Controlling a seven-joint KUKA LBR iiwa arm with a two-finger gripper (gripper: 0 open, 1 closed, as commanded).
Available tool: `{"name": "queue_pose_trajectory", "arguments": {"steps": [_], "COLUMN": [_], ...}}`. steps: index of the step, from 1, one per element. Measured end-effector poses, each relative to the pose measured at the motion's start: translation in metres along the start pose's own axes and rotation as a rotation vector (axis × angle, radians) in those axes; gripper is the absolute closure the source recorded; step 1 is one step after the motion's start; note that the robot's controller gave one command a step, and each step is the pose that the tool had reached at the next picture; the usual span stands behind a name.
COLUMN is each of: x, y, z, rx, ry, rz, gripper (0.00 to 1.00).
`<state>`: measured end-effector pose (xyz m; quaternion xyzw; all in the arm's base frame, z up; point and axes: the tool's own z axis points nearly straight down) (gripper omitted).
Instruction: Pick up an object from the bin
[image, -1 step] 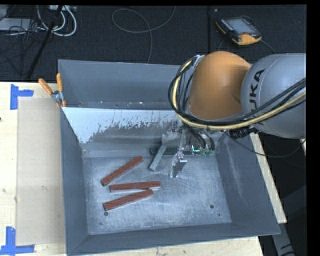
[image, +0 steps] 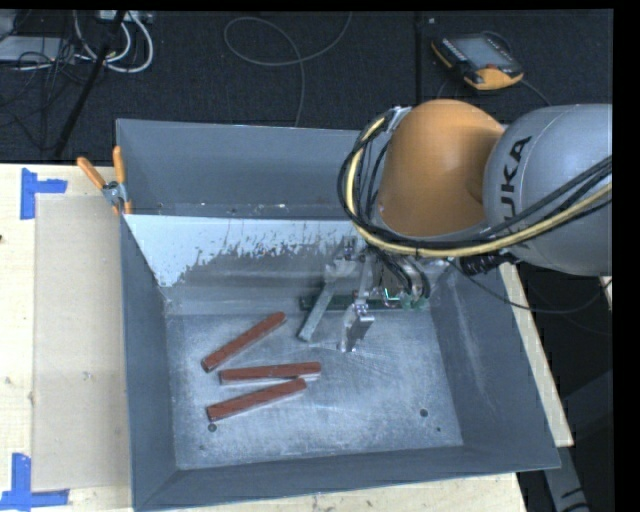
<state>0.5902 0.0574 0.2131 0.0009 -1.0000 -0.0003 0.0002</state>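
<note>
Hovering hand (image: 333, 325): fingers spread wide, nothing between them.
Sticks (image: 268, 373): three flat brown bars on the bin (image: 480, 400) floor, just left of the hand.
Handling: probably light and stiff; pinch across the narrow middle.

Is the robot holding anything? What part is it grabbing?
Nothing. The end effector is open and empty; the three brown sticks lie on the bin floor beside it.

Three bars are lying left of centre on the floor of the bin (image: 400, 440). The rear bar (image: 243, 342) is sitting tilted, with the middle bar (image: 270, 373) and front bar (image: 257, 399) just before it. The gripper (image: 332, 328) is hanging right of the rear bar.
</note>
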Motion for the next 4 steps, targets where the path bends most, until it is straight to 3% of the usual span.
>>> {"name": "queue_pose_trajectory", "arguments": {"steps": [1, 2, 3, 4], "x": [0.014, 0.0, 0.0, -0.003], "y": [0.003, 0.012, 0.012, 0.019], "z": [0.053, 0.129, 0.129, -0.034], "rx": [0.001, -0.007, -0.008, -0.001], "ry": [-0.005, -0.023, -0.023, -0.008], "rz": [-0.039, -0.022, -0.022, -0.02], "gripper": [0.0, 1.0, 1.0, 1.0]}}
